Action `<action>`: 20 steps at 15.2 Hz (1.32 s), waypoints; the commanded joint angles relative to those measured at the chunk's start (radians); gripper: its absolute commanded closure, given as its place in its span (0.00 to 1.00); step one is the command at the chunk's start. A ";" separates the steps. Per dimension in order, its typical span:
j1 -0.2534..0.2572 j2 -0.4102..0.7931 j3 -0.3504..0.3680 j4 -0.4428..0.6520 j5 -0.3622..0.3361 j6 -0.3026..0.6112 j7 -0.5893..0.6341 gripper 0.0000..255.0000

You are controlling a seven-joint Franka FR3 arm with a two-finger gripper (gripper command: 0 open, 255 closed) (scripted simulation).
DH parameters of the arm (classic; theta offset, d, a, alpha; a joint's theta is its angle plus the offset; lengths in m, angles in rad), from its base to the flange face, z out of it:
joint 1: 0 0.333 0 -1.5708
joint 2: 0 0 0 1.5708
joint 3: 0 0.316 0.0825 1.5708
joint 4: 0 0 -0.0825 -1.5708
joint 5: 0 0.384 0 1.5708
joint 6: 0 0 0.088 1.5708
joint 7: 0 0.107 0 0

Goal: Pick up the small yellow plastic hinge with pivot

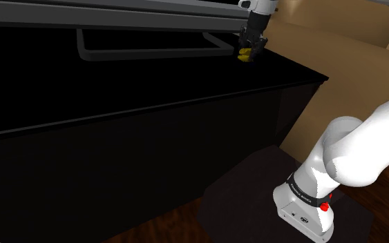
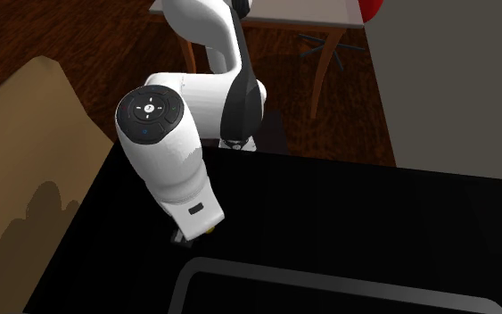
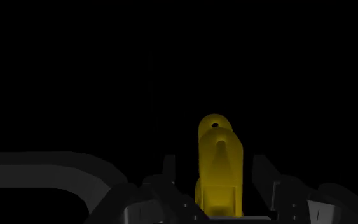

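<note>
— Black counter (image 1: 151, 90) from end to end, with a grey frame resting on it, and dark wood floor (image 2: 106, 36) beyond. See the white arm (image 2: 164, 134)?

— Yes. It rises from its stand (image 1: 248, 186) and reaches over the counter towards the frame's corner. What's that bit of yellow?

— That's the hinge (image 1: 244, 58), right at the tip of the tool (image 1: 249, 48), just beside the corner of the frame.

— Is the tool gripping it?

— No. Through the camera on the hand, the two black fingers (image 3: 265, 178) sit on either side of the hinge and stand open, with a gap on each side of it. It stands on end there, and its rounded end with the small pivot hole points away from the hand.

— Is it off the counter, or resting on it?

— Can't tell. Everything behind it is black. In the second exterior view the wrist covers nearly all of it, and just a sliver of yellow peeks out near the frame.
</note>
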 commanded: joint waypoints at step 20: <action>0.007 0.025 0.007 0.169 0.013 -0.144 -0.015 1.00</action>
